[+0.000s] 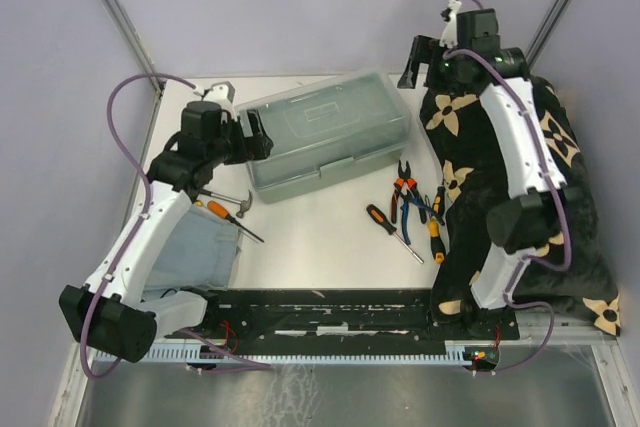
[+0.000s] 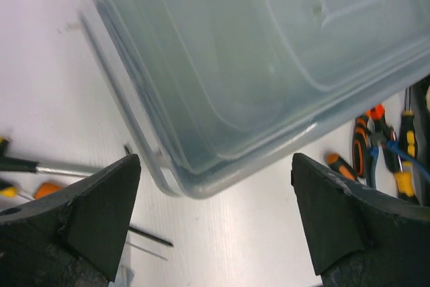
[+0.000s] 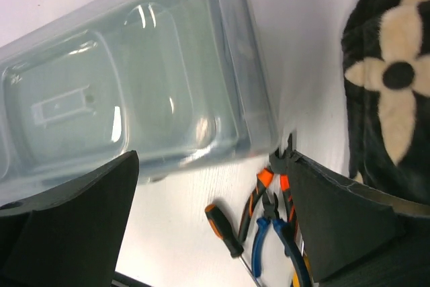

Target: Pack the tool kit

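Top external, near to far: folded cloth [image 1: 200, 247] is lying by the left arm, with the hammer [image 1: 225, 197] and an orange-handled screwdriver [image 1: 221, 211] resting at its far edge. Right of centre, a second screwdriver [image 1: 384, 220], orange pliers [image 1: 404, 185], blue pliers [image 1: 419, 209] and a yellow-handled driver [image 1: 436, 223] are sitting loose on the table, just beside the black blanket [image 1: 560, 147]. Behind them the toolbox [image 1: 325, 137] is sitting mid-table at an angle, lid down, and all the tools I can see are outside it. Left gripper [image 1: 258, 137] is hovering at the box's left end, fingers [image 2: 101, 213] spread wide, gripping nothing. Right gripper [image 1: 418, 59] is hanging high past the box's far right corner, fingers [image 3: 67, 213] also wide apart and empty. Looks like we're lining up to open the box, and packing isn't started. Next move probably needs one gripper bracing the base while the other catches the lid edge, and that smooth plastic is likely slippery.
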Available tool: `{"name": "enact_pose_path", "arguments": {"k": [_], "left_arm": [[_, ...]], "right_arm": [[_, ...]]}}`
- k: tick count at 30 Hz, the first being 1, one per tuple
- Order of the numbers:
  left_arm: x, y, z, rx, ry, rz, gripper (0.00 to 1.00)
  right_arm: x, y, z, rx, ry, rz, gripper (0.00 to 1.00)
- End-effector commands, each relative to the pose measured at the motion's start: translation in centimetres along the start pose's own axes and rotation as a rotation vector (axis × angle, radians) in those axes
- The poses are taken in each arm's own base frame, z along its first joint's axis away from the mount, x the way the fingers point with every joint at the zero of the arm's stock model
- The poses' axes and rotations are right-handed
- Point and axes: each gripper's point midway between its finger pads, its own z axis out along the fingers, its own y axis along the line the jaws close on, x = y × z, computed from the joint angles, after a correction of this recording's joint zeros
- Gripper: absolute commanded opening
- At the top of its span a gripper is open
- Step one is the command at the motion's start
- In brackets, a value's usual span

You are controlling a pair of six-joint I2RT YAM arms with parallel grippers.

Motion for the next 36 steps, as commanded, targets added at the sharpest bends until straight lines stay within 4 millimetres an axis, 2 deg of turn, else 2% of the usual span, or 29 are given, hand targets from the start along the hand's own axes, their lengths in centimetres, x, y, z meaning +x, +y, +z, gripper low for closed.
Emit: {"name": "enact_pose_path", "arguments": {"k": [1,4,5,6,7,11,13,16,19,22,25,28,36], "left_arm": [[-8.1,0.2,-2.0,-0.064,-0.222,0.058,0.99],[-10.8,0.1,-0.8,-0.072,-0.249,0.086,0.99],[-11.6,0.3,0.2,-0.079,-0.251,0.089,0.99],[-12.6,0.3,0.9,-0.072,-0.265,0.084,0.99],[-13.5,0.6,1.7,-0.062,-0.272,0.072,0.99],[-16.3,0.6,5.4,0.013,-0.286,0.079,0.99],[-16.5,0.6,7.6,0.040,-0.252,0.108,0.99],[-15.2,1.0,11.2,0.062,-0.158,0.130,0.99],[-12.3,1.7,13.9,0.086,-0.043,0.113,0.99],[-8.6,1.2,14.6,0.144,0.104,0.079,0.98],[-5.7,1.3,13.5,0.157,0.195,0.061,0.94],[-4.1,1.8,12.2,0.139,0.212,0.058,0.93],[0.6,1.6,10.2,0.169,0.290,-0.007,0.90]], "right_arm": [[0.8,0.7,-4.4,-0.035,-0.089,0.029,0.99],[4.7,2.6,-4.3,-0.195,-0.074,0.149,0.99],[5.8,3.2,-4.3,-0.245,-0.078,0.193,0.99],[8.3,3.0,-3.5,-0.271,-0.046,0.252,0.99],[9.4,3.5,-3.5,-0.316,-0.040,0.298,0.99],[12.8,5.4,-3.5,-0.439,-0.006,0.372,0.99],[14.4,5.7,-3.1,-0.443,0.027,0.368,0.99],[16.2,6.2,-2.0,-0.443,0.077,0.364,0.99],[16.5,6.6,-0.7,-0.446,0.110,0.362,0.99],[15.9,7.4,0.8,-0.449,0.123,0.356,0.99],[14.9,7.6,2.5,-0.434,0.146,0.325,0.99],[13.8,7.7,3.6,-0.413,0.160,0.293,0.99],[12.2,8.7,5.1,-0.454,0.176,0.256,0.99]]}}
